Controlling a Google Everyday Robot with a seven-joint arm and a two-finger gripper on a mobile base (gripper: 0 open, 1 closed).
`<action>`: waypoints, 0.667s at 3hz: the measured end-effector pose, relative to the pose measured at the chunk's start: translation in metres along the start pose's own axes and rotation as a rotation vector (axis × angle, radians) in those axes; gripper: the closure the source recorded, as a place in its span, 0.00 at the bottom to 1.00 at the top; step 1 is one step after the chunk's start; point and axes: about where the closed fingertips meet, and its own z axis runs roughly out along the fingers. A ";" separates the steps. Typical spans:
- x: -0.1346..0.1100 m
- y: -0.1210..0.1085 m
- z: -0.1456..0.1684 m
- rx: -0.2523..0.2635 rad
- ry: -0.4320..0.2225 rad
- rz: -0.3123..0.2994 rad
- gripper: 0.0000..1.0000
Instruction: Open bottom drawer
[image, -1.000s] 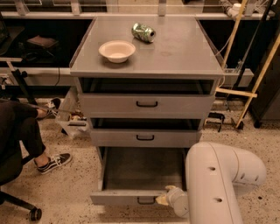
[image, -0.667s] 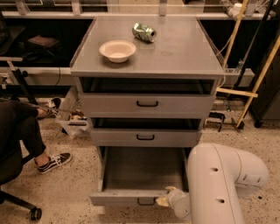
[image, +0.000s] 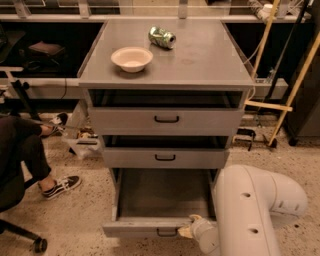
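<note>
- At base of grey cabinet (image: 210, 60): bottom drawer (image: 135, 228) pulled well out, inside bare, front w/ small black handle (image: 167, 232) facing cam.
- Gripper (image: 186, 231) sits at drawer front's top edge, just right of handle, touching the front; spread or clamped: can't tell.
- White arm (image: 250, 210) fills lower right corner.
- Mid drawer (image: 200, 159) & top drawer (image: 125, 121) each stick out a little.
- On cabinet top: white bowl (image: 131, 58) on left, crushed green can (image: 162, 37) behind it on its side, apart.
- Far left: seated person's leg & sneaker (image: 60, 185).
</note>
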 end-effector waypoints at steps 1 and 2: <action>-0.003 0.000 0.000 0.000 0.000 0.000 1.00; -0.004 0.000 0.000 -0.001 0.000 0.000 1.00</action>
